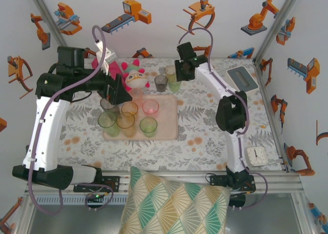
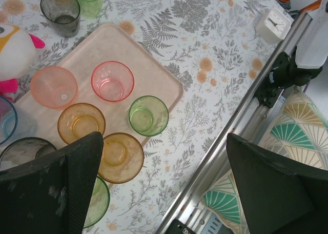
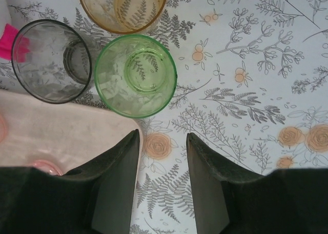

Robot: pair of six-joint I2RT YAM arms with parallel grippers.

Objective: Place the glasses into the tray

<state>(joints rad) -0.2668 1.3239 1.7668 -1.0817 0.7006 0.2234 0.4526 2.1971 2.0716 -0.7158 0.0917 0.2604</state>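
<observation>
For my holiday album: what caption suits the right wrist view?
Open right gripper faces a green glass, a grey glass and an amber glass beside it, near the tray.

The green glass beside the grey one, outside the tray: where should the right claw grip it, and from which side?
Probably pinch the rim of the green glass from above, on the side facing the right claw: it stands upright, mouth open; the grey glass and amber glass crowd its left and far sides.

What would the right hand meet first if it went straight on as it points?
Probably the green glass, just ahead of the right hand; depth is unclear, so it might pass above.
</observation>
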